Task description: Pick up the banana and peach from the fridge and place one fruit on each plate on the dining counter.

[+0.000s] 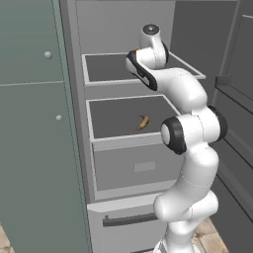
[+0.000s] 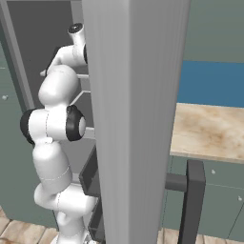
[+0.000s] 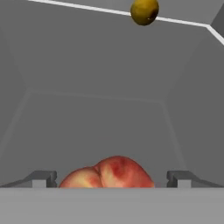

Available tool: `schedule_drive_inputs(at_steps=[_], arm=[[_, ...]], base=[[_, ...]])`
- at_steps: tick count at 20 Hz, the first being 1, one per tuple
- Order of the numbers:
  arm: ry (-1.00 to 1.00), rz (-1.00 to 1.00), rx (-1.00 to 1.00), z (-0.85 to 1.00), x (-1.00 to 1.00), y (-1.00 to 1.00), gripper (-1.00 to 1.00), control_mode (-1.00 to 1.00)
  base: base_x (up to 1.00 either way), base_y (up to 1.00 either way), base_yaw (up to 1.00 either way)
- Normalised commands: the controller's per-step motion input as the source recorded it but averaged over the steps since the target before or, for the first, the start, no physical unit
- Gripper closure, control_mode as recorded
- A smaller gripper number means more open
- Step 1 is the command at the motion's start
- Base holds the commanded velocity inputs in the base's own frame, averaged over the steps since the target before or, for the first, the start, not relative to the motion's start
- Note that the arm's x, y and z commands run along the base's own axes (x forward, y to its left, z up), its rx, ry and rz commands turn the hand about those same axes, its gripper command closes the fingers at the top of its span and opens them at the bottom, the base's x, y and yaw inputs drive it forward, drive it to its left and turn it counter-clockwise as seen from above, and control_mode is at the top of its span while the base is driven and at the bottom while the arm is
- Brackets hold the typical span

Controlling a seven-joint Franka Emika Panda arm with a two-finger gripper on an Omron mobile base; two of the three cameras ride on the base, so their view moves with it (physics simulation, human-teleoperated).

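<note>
The peach (image 3: 107, 173) lies inside the fridge (image 1: 79, 99), squarely between the two fingertips (image 3: 43, 178) of the gripper (image 3: 112, 179), whose jaws stand wide open, one on each side of the fruit and clear of it. It looks centred for a straight close. An olive-yellow ball (image 3: 144, 11) lies well beyond it. The banana (image 1: 143, 122) rests on a lower shelf (image 1: 113, 116), its length running roughly front to back.

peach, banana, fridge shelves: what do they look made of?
Peach: soft fruit skin, matte, red-orange blotches with a crease. Banana: peel, yellow-orange with brown ends, too small to judge finish. Fridge shelves: dark flat panels with pale edging, likely plastic or coated metal; hard to tell.
</note>
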Motion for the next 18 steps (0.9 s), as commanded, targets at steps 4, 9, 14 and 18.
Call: schedule_drive_inputs(at_steps=[4,9,14,18], arm=[[0.0,-0.01,0.0,-0.29,0.0,0.0,-1.0,-1.0],[0.01,-0.05,0.0,-0.46,0.0,0.0,-1.0,-1.0],[0.0,-0.02,0.0,-0.6,0.05,0.0,-1.0,-1.0],[0.04,-0.03,0.0,-0.72,0.11,0.0,1.0,-1.0]], base=[[0.0,0.0,0.0],[0.0,0.0,0.0],[0.0,0.0,0.0],[0.0,0.0,0.0]])
